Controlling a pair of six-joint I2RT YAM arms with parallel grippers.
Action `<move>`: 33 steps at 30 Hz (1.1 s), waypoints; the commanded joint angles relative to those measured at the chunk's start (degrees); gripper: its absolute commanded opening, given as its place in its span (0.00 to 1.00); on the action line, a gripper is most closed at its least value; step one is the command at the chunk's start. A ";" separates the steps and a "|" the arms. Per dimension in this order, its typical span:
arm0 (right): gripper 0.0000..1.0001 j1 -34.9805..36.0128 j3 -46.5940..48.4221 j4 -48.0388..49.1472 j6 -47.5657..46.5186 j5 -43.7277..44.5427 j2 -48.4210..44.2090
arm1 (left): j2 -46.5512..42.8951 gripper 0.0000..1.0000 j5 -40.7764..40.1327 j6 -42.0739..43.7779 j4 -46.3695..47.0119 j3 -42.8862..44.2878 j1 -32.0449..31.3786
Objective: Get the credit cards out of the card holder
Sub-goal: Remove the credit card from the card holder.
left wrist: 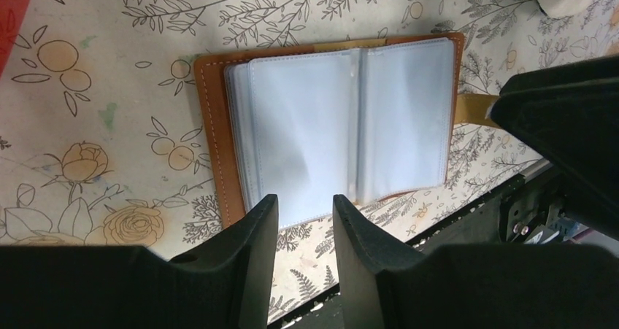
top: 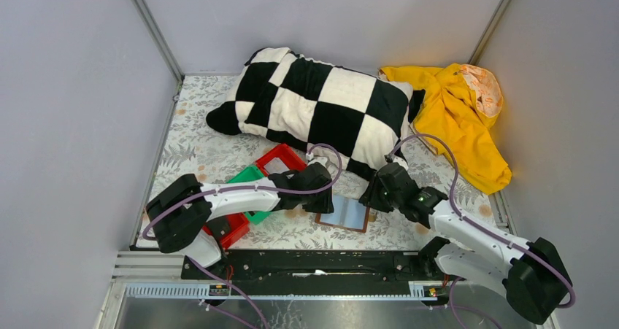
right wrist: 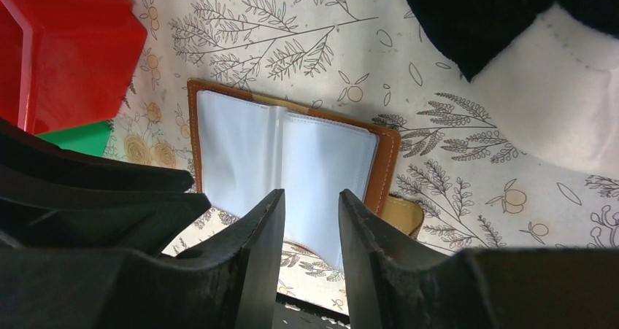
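**Holder open, both hands spread and empty**

The card holder (top: 344,214) lies open flat at 6 o'clock on the worktop (top: 197,154), pale sleeves up. I cannot tell whether cards sit inside. The left hand (left wrist: 305,212) at its 9 o'clock and the right hand (right wrist: 312,201) at its 3 o'clock are both spread, pinching nothing. Best, I judge, is for one to pin a leaf while the other pinches at a sleeve mouth. The red bin (top: 281,160) and green bin (top: 247,176) crowd 10 o'clock, and the checkered pillow (top: 321,103) sits at 12.

A table enclosed by plain grey walls (top: 66,88)
The tabletop is covered by a pale cloth (top: 193,154) printed with leaves and flowers. Metal corner posts (top: 152,28) are seen at the back, where a checked pillow (top: 321,103) and a yellow garment (top: 460,121) are laid.
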 commanded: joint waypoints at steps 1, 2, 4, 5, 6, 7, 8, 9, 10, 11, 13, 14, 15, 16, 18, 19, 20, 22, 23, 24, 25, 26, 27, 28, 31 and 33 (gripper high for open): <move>0.41 0.90 -0.09 3.11 0.02 -1.85 1.91 | 2.13 0.38 0.78 0.65 2.43 2.43 0.33; 0.41 0.92 -0.73 4.48 0.41 -2.83 2.75 | 2.62 0.38 1.17 0.74 2.48 2.59 0.36; 0.41 1.01 -2.18 7.01 1.17 -4.81 4.53 | 3.43 0.38 1.09 0.78 2.35 3.04 0.42; 0.40 1.01 -3.01 8.22 1.59 -5.46 5.35 | 3.75 0.38 0.95 0.78 2.33 3.12 0.42; 0.41 1.01 -3.74 9.12 2.02 -5.73 6.02 | 3.99 0.38 0.83 0.78 2.26 3.21 0.42; 0.40 1.01 -4.49 9.71 2.36 -5.59 6.72 | 4.24 0.38 0.74 0.85 2.25 3.30 0.42; 0.40 1.01 -5.04 9.93 2.69 -5.33 7.26 | 4.30 0.38 0.73 0.87 2.24 3.41 0.42; 0.40 1.01 -5.65 9.89 2.96 -4.81 7.73 | 4.46 0.38 0.83 0.95 2.31 3.50 0.40; 0.40 1.01 -6.06 9.87 3.18 -4.31 8.12 | 4.66 0.38 1.02 1.08 2.44 3.52 0.42; 0.40 1.02 -6.34 9.71 3.45 -3.67 8.41 | 4.82 0.38 1.58 1.17 2.69 3.64 0.42; 0.40 1.03 -6.73 9.30 3.55 -3.49 8.88 | 5.30 0.38 2.92 1.22 3.57 3.65 0.40; 0.40 1.01 -6.93 9.18 3.70 -3.46 8.92 | 5.55 0.38 3.87 1.30 4.07 3.68 0.42; 0.40 1.01 -7.21 9.17 3.89 -3.46 8.86 | 6.00 0.38 4.62 1.26 4.55 3.74 0.42; 0.40 1.06 -7.43 9.17 4.09 -3.45 8.73 | 6.46 0.38 5.39 1.18 4.97 3.82 0.42; 0.40 1.05 -7.69 9.17 4.36 -3.46 8.39 | 7.05 0.36 5.79 0.91 5.23 4.27 0.34; 0.40 1.02 -7.82 9.08 4.46 -3.41 8.27 | 6.75 0.36 5.24 0.75 5.19 4.31 0.32; 0.40 1.01 -7.90 8.99 4.62 -3.40 8.10 | 6.03 0.36 4.19 0.59 4.92 4.27 0.32; 0.40 1.01 -8.18 8.92 4.82 -3.46 7.69 | 4.10 0.37 0.73 0.43 3.31 4.33 0.29; 0.40 1.03 -8.35 8.91 4.94 -3.42 7.44 | 3.21 0.38 -1.44 0.57 2.05 4.50 0.33; 0.40 1.01 -8.43 8.88 4.99 -3.41 7.30 | 2.55 0.39 -3.50 0.80 0.66 4.87 0.31; 0.40 1.05 -8.61 8.83 5.07 -3.47 7.19 | 2.13 0.40 -4.68 1.16 -0.50 5.18 0.33; 0.40 1.01 -8.64 8.81 5.10 -3.41 7.10 | 1.93 0.42 -5.63 1.40 -1.56 5.45 0.34; 0.40 1.01 -8.72 8.81 5.11 -3.46 7.17 | 1.86 0.43 -6.15 1.54 -2.25 5.67 0.37; 0.40 1.01 -8.72 8.81 5.07 -3.43 7.24 | 1.94 0.44 -6.37 1.62 -2.73 5.67 0.42; 0.40 1.01 -8.59 8.91 5.09 -3.44 7.52 | 2.78 0.44 -5.63 1.41 -2.35 4.93 0.42; 0.40 1.02 -8.51 8.88 5.11 -3.40 7.53 | 3.42 0.44 -4.68 1.14 -1.68 4.47 0.42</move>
